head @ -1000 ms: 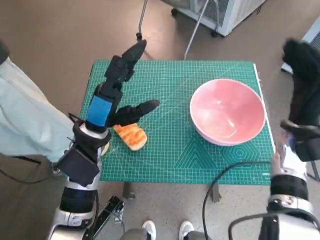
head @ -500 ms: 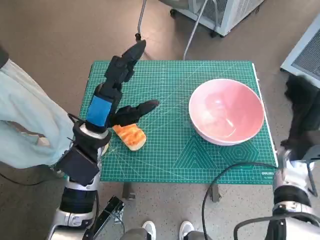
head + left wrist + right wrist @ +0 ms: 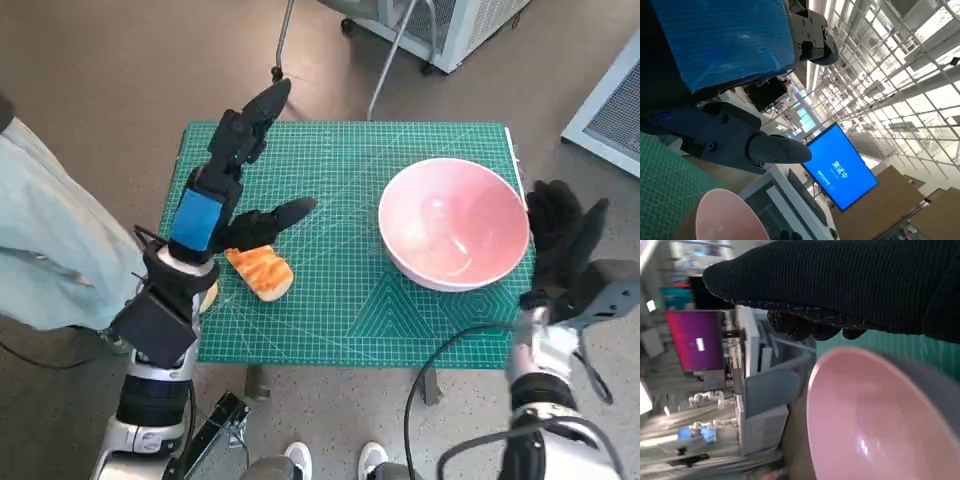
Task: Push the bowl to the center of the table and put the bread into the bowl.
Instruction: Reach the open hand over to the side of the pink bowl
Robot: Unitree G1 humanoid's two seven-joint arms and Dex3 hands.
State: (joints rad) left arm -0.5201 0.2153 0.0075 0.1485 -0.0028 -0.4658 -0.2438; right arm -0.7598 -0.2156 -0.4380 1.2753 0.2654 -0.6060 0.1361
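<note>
The wide pink smooth-walled bowl point(image 3: 455, 222) sits at three o'clock on the green tabletop point(image 3: 340, 300), looks rigid and slippery: push its outer wall. The right robot hand point(image 3: 562, 240) hangs beside it, fingers spread, empty. The soft golden bread point(image 3: 262, 272) lies at eight o'clock under the left robot hand point(image 3: 235, 190), also spread and empty.

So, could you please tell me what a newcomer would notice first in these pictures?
The big pink bowl on the right side of the green mat, empty. Then the piece of bread lying near the mat's left edge, just beneath the open left robot hand. The gloved right robot hand hovers spread beside the bowl's right rim.
</note>
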